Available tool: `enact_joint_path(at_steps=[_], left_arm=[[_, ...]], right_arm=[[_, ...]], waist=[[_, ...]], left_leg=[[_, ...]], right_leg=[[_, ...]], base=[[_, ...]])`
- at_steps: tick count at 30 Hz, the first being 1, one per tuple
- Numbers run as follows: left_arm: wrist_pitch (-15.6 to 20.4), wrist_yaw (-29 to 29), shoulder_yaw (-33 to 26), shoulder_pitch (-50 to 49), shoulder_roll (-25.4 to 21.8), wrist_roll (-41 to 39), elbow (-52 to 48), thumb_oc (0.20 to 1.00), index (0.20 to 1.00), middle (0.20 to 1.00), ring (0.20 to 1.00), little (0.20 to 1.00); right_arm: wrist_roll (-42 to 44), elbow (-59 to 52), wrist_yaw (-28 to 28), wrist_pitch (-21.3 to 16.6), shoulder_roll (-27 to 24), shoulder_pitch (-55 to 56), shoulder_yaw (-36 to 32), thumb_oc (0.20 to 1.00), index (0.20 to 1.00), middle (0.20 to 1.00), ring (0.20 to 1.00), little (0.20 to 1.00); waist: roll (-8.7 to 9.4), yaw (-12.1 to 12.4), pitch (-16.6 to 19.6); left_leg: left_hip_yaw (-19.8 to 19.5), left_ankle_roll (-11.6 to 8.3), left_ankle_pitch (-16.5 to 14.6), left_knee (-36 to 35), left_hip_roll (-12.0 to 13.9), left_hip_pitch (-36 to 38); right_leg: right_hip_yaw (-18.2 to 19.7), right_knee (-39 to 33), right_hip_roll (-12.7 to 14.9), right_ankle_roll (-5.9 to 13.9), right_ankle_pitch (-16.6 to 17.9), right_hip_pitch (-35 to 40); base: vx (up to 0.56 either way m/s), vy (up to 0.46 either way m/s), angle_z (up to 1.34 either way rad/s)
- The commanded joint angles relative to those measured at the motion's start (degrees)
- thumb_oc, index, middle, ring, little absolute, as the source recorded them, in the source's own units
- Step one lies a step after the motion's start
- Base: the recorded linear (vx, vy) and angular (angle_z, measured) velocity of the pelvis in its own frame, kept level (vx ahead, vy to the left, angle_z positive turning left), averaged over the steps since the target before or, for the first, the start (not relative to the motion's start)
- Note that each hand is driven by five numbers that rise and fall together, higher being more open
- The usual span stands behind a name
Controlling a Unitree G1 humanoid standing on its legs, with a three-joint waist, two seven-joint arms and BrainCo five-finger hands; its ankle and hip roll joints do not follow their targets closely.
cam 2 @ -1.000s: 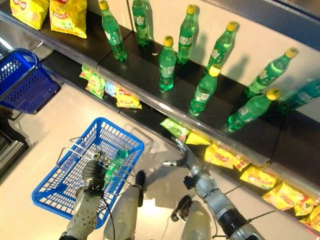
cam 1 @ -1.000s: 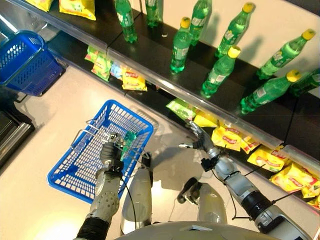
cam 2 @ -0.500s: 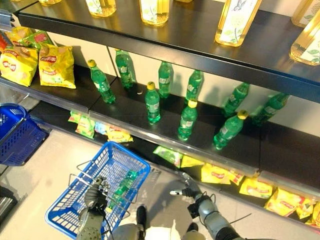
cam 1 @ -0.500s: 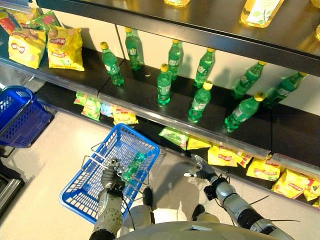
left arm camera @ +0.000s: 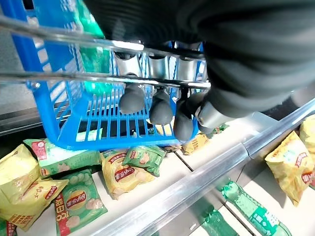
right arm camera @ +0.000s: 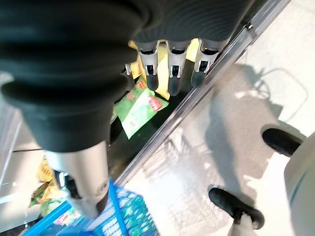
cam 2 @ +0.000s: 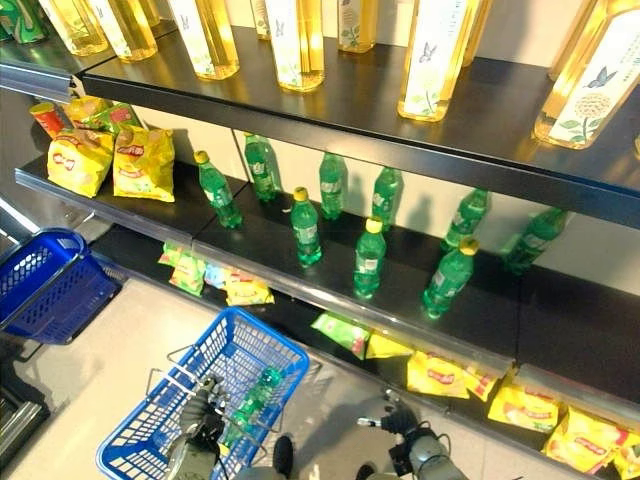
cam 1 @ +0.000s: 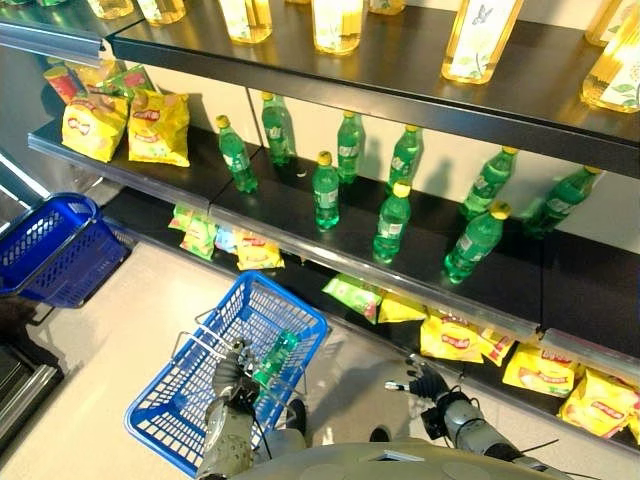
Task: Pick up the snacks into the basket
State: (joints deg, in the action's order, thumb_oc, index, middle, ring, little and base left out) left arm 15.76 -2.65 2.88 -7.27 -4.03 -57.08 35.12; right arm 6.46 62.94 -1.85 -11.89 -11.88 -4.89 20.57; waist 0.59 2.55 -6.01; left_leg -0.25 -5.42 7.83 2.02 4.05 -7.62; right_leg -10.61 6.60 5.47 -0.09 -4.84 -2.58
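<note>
The blue wire-handled basket [cam 1: 300, 306] hangs low in front of the shelves, and my left hand [cam 1: 234, 372] is shut on its metal handle; the left wrist view has my curled fingers [left arm camera: 133, 100] wrapped round the wires. A green bottle [cam 1: 276, 354] lies inside it. Snack bags line the bottom shelf: a green bag [cam 1: 352, 295] and yellow bags [cam 1: 452, 338]. My right hand [cam 1: 424, 381] is open and empty, just in front of that shelf's edge. Its straight fingers [right arm camera: 170, 73] point toward the green bag [right arm camera: 140, 110].
Green bottles [cam 1: 392, 220] stand on the middle shelf, with yellow snack bags [cam 1: 130, 125] at its left end. Tall bottles of yellow liquid [cam 2: 300, 45] fill the top shelf. A second blue basket [cam 1: 50, 250] sits on the floor at the left.
The camera has tilted up, bringing the upper shelves into view. My left hand keeps its hold on the basket handle and my right hand stays open by the bottom shelf.
</note>
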Motion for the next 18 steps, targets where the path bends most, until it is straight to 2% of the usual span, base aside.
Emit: enact_joint_path(at_steps=[1,2,3,4,5,6,7,8,9,10,11,13,15,17,18], left_arm=[[5.6,1.6,-1.4,3.7,-2.7,2.6,-7.8,0.200,0.200,0.200,0.200,0.200],[5.6,1.6,-1.4,3.7,-2.6,2.6,-7.8,0.200,0.200,0.200,0.200,0.200],[5.3,1.2,-1.0,4.5,-2.7,2.8,-7.3,0.200,0.200,0.200,0.200,0.200],[5.3,1.2,-1.0,4.5,-2.7,2.8,-7.3,0.200,0.200,0.200,0.200,0.200],[5.3,1.2,-1.0,4.7,-2.6,2.7,-7.0,0.200,0.200,0.200,0.200,0.200],[5.0,1.3,-0.8,5.3,-2.8,2.5,-7.2,0.200,0.200,0.200,0.200,0.200],[5.0,1.3,-0.8,5.3,-2.8,2.5,-7.2,0.200,0.200,0.200,0.200,0.200],[4.7,1.6,0.2,5.6,-2.6,2.7,-7.3,0.200,0.200,0.200,0.200,0.200],[4.7,1.6,0.2,5.6,-2.6,2.7,-7.3,0.200,0.200,0.200,0.200,0.200],[4.8,1.8,0.8,5.9,-3.1,3.4,-8.9,0.200,0.200,0.200,0.200,0.200],[4.8,2.0,0.9,5.8,-3.5,3.6,-9.3,0.200,0.200,0.200,0.200,0.200],[4.9,2.6,0.5,5.1,-4.1,4.4,-11.0,0.200,0.200,0.200,0.200,0.200],[4.6,3.4,0.2,4.2,-4.2,5.2,-11.9,0.200,0.200,0.200,0.200,0.200],[4.2,3.7,-0.2,3.5,-4.4,6.0,-12.4,0.200,0.200,0.200,0.200,0.200],[4.2,3.7,-0.4,3.4,-4.5,6.3,-12.3,0.200,0.200,0.200,0.200,0.200]], right_arm=[[1.9,-1.1,-1.1,-0.8,0.5,-1.1,-0.7,1.000,1.000,1.000,1.000,1.000],[1.9,-1.1,-1.2,-0.8,0.5,-1.1,-0.7,1.000,1.000,1.000,1.000,1.000],[1.5,-0.4,-1.1,-0.5,0.1,-0.5,-0.8,1.000,1.000,1.000,1.000,1.000],[1.5,-0.4,-1.1,-0.5,0.1,-0.6,-0.8,1.000,1.000,1.000,1.000,1.000],[1.5,0.3,-1.2,-0.4,0.1,-0.6,-1.1,1.000,1.000,1.000,1.000,1.000],[1.6,1.4,-1.2,-0.3,-0.3,-0.4,-2.7,1.000,1.000,1.000,1.000,1.000],[1.6,1.4,-1.2,-0.3,-0.3,-0.4,-2.7,1.000,1.000,1.000,1.000,1.000],[1.3,3.1,-1.3,0.3,0.0,0.1,-4.7,1.000,1.000,1.000,1.000,1.000],[1.3,3.1,-1.3,0.3,0.0,0.1,-4.7,1.000,1.000,1.000,1.000,1.000],[1.6,5.5,-2.2,0.9,-0.3,-1.0,-7.0,1.000,1.000,1.000,1.000,1.000],[2.0,5.4,-2.3,1.0,-0.3,-1.0,-7.8,1.000,1.000,1.000,1.000,1.000],[2.3,5.9,-2.2,0.9,-0.6,-0.5,-10.0,1.000,1.000,1.000,1.000,1.000],[2.1,6.1,-2.1,1.0,-0.7,-0.5,-10.9,1.000,1.000,1.000,1.000,1.000],[2.5,5.4,-1.8,0.9,-0.5,-0.5,-10.7,1.000,1.000,1.000,1.000,1.000],[2.8,5.6,-1.6,0.7,-0.5,-0.5,-10.6,1.000,1.000,1.000,1.000,1.000]], waist=[[1.54,-0.8,0.6],[1.51,-0.8,0.4],[0.27,-1.3,0.6],[0.24,-1.4,0.4],[-0.34,-1.4,0.5],[-1.13,-2.0,1.0],[-1.09,-1.9,0.9],[-1.07,-1.9,1.3],[-0.98,-1.9,1.2],[0.07,-1.5,0.8],[0.36,-1.4,0.6],[0.66,-0.9,0.7],[0.28,-0.2,0.9],[-0.38,0.3,0.8],[-0.48,0.1,0.8]], left_leg=[[2.4,-0.80,3.9,-5.0,9.8,2.0],[2.4,-0.86,4.0,-5.2,9.9,2.4],[1.5,-2.59,6.9,-6.2,13.6,2.7],[1.5,-2.62,6.8,-6.2,13.6,2.8],[0.9,-3.50,7.4,-6.5,14.0,3.1],[2.7,-4.06,4.8,-6.4,13.9,3.4],[2.8,-4.03,4.7,-6.4,13.9,3.5],[4.1,-3.31,0.7,-5.8,11.5,3.8],[4.1,-3.25,0.7,-5.7,11.4,3.9],[4.4,-1.27,-3.5,-2.6,7.2,3.2],[5.4,-0.46,-4.1,-2.1,5.8,3.0],[6.5,1.20,-5.3,-2.2,2.7,2.6],[7.3,2.27,-5.5,-3.9,0.4,3.3],[8.4,3.52,-5.4,-5.9,-1.2,4.5],[8.5,4.04,-5.5,-6.4,-2.0,4.8]], right_leg=[[2.1,-4.1,3.7,8.17,5.7,1.0],[2.1,-4.0,3.6,8.14,5.6,1.2],[2.4,-3.1,5.0,9.06,4.8,1.6],[2.4,-3.1,5.0,9.05,4.8,1.7],[2.4,-3.1,5.3,9.39,4.9,2.2],[2.3,-3.9,7.5,10.64,5.6,3.4],[2.3,-3.9,7.5,10.67,5.6,3.5],[1.9,-4.9,11.5,12.54,8.0,4.2],[1.9,-5.0,11.6,12.61,8.0,4.3],[3.4,-3.8,16.1,13.70,15.6,2.7],[3.8,-3.5,17.4,13.83,18.6,1.7],[1.2,-3.9,20.6,14.12,24.5,0.4],[-4.1,-4.0,22.2,14.11,26.0,-0.2],[-9.1,-1.6,20.8,13.23,22.0,0.0],[-8.7,-0.2,18.5,12.45,19.3,-0.5]], base=[[0.06,0.193,-0.42],[0.16,0.480,-0.15],[0.10,0.281,0.18],[0.13,0.385,0.21],[0.13,0.381,0.16],[0.13,0.384,0.08],[0.20,0.582,0.10],[0.11,0.304,0.28],[0.15,0.584,0.50],[0.07,0.419,0.28],[0.07,0.572,-0.11],[0.04,0.436,-0.48],[0.07,0.430,-0.45],[0.07,0.435,-0.37],[0.04,0.277,-0.40]])
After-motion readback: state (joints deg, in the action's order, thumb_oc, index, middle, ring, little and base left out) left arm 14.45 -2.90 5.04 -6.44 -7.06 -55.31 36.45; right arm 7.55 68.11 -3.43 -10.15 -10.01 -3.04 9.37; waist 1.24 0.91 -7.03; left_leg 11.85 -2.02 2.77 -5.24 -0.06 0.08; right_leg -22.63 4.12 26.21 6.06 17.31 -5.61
